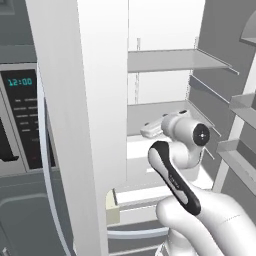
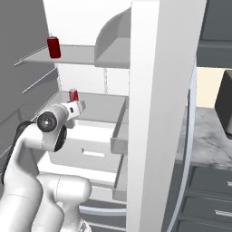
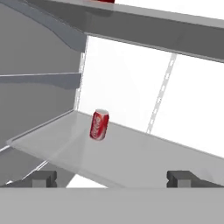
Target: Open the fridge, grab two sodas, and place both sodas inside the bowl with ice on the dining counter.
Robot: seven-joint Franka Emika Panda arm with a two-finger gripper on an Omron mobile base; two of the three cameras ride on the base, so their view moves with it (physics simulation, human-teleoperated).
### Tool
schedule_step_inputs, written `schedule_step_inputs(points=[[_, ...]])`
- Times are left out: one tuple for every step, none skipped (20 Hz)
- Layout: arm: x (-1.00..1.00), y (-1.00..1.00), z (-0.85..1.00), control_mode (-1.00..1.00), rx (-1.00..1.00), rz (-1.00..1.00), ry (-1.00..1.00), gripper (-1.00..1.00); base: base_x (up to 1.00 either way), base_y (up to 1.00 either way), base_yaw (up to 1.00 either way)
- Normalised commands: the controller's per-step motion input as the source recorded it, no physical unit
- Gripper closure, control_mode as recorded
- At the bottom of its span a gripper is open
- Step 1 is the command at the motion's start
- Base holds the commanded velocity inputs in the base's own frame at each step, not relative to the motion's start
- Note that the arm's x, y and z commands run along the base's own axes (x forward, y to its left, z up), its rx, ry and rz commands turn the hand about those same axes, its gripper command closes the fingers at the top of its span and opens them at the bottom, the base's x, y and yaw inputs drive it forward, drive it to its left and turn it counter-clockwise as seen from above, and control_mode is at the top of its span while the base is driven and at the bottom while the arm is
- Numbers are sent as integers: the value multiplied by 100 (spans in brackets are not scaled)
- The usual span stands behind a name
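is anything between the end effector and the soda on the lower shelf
Nothing visible. The open end effector faces the upright soda across bare shelf. The can stands apart from the walls, further in.

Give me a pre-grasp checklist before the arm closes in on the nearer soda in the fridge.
1. Fridge door open: ok.
2. Lower-shelf soda can upright, reachable: ok.
3. Gripper open, fingers empty: ok.
4. Can lined up between the fingers: not ok; it sits left of centre and farther back on the shelf.
5. Second soda can waiting on the upper shelf: ok.
6. Bowl ready on the dining counter: cannot tell.
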Motion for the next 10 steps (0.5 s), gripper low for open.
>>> schedule_step_inputs(points=[[18,0,0,-100,15,0,-10,-100,0,0,0],[13,0,0,-100,16,0,-8,-100,0,0,0],[16,7,0,-100,17,0,-6,-100,0,0,0],[18,8,0,-100,18,0,-3,-100,0,0,0],[19,9,0,-100,17,0,0,-100,0,0,0],[19,9,0,-100,15,0,0,-100,0,0,0],[22,9,0,-100,12,0,0,-100,0,0,0],[19,9,-1,-100,8,0,0,-100,0,0,0],[21,9,-7,-100,1,0,0,-100,0,0,0],[21,11,-16,-100,0,-2,0,-100,0,0,0]])
